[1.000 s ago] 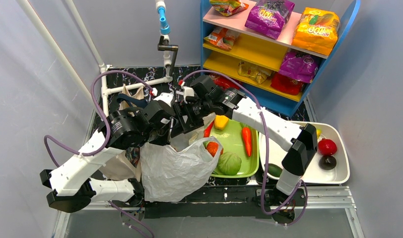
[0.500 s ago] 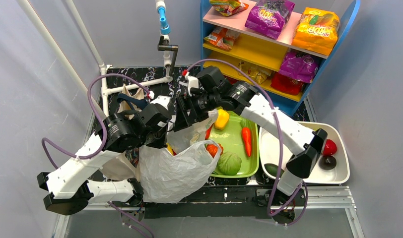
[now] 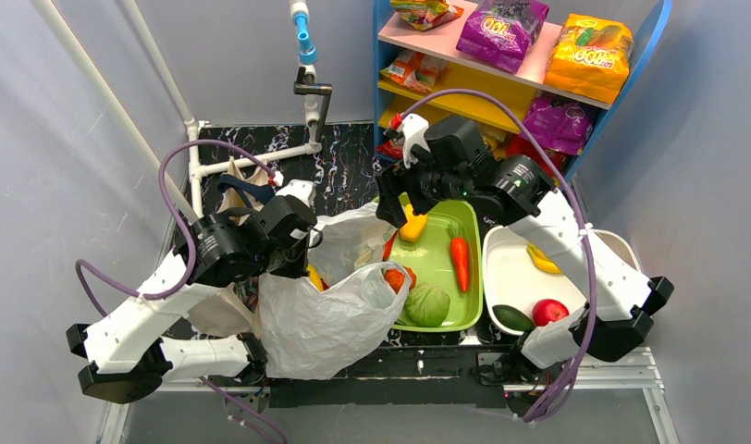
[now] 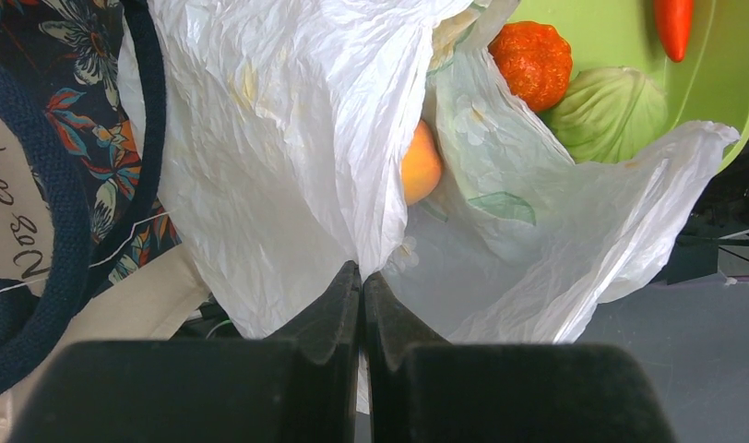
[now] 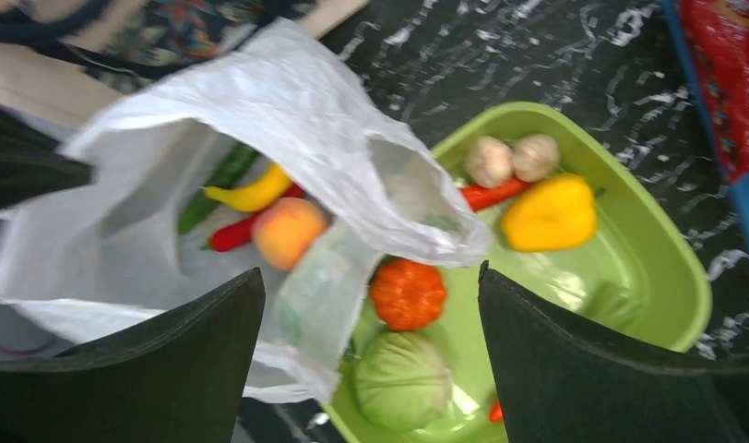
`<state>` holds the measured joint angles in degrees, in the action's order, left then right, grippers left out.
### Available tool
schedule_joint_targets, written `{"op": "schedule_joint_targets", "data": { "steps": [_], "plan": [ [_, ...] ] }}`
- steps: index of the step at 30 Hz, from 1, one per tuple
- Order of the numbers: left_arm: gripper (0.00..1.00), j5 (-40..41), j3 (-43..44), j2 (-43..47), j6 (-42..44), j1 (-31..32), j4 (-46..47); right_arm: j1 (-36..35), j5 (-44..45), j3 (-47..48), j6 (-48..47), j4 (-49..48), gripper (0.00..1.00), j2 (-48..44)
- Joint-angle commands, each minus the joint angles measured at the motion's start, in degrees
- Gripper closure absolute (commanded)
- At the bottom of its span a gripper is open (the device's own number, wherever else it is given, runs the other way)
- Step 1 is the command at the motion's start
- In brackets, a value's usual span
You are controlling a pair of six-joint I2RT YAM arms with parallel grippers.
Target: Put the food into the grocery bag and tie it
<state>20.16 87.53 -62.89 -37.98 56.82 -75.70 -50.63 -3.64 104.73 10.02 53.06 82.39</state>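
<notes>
The white grocery bag [image 3: 326,314] hangs open beside the green tray. My left gripper [image 4: 362,274] is shut on a fold of the bag's rim [image 4: 279,138] and holds it up. Inside the bag lie a peach [image 5: 289,232], a yellow banana [image 5: 251,192], a red chili [image 5: 237,231] and a green cucumber [image 5: 219,185]. My right gripper [image 5: 371,269] stands wide open and empty above the bag's far rim and the tray; from above it [image 3: 390,205] hovers by the yellow pepper. A purple packet [image 3: 501,32] and an orange-yellow packet [image 3: 589,57] rest on the top shelf.
The green tray [image 3: 446,231] holds a yellow pepper [image 3: 412,225], carrot [image 3: 460,262], cabbage [image 3: 428,303] and orange pumpkin [image 3: 396,277]. A white tray [image 3: 510,268] to its right holds a banana, apple and cucumber. A cloth tote [image 3: 233,194] lies to the left of the bag. The blue shelf unit [image 3: 538,199] stands at the back.
My right arm has pulled back from the bag's mouth and swung right over the green tray, its jaws a little wider. The left gripper has kept its hold on the bag.
</notes>
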Motion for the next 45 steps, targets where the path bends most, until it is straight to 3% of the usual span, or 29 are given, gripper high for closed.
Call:
{"op": "schedule_joint_targets", "data": {
  "steps": [1, 13, 15, 17, 21, 23, 24, 33, 45],
  "plan": [
    [1.00, 1.4, -0.7, 1.6, -0.7, 0.1, -1.5, -0.1, 10.1, -3.6, -8.8, 0.7, 0.08, 0.9],
    [1.00, 1.6, -1.2, 2.2, -1.7, 0.2, -2.1, -0.1, 5.5, 1.0, -15.3, 2.3, 0.12, 8.9],
    [1.00, 1.7, -1.4, 2.3, -1.9, 0.1, -2.2, -0.1, 4.4, 2.6, -15.5, 3.4, 0.23, 10.0],
    [1.00, 1.8, -1.5, 2.4, -2.1, 0.1, -2.1, -0.1, 1.2, 4.9, -15.4, 5.4, 0.44, 11.0],
    [1.00, 2.2, -0.8, 1.4, -1.4, 0.1, -1.7, -0.1, -3.8, 4.8, -14.4, 7.2, 0.73, 10.8],
    [1.00, 3.4, 0.0, 0.7, -0.9, 0.2, -1.9, -0.1, -5.3, 4.0, -13.7, 8.1, 0.95, 10.2],
    [1.00, 4.1, 0.5, 0.3, -0.4, 0.2, -2.2, -0.1, -5.8, 3.6, -13.4, 8.8, 0.99, 9.9],
    [1.00, 7.9, 7.5, -2.8, 7.4, -2.9, -1.8, -0.1, -7.1, 6.8, -5.8, 10.4, 0.99, 5.2],
    [1.00, 3.8, 12.7, -7.1, 18.4, -15.8, 5.7, -0.1, -5.9, 13.1, 3.6, 8.5, 0.99, -0.7]
  ]
}}
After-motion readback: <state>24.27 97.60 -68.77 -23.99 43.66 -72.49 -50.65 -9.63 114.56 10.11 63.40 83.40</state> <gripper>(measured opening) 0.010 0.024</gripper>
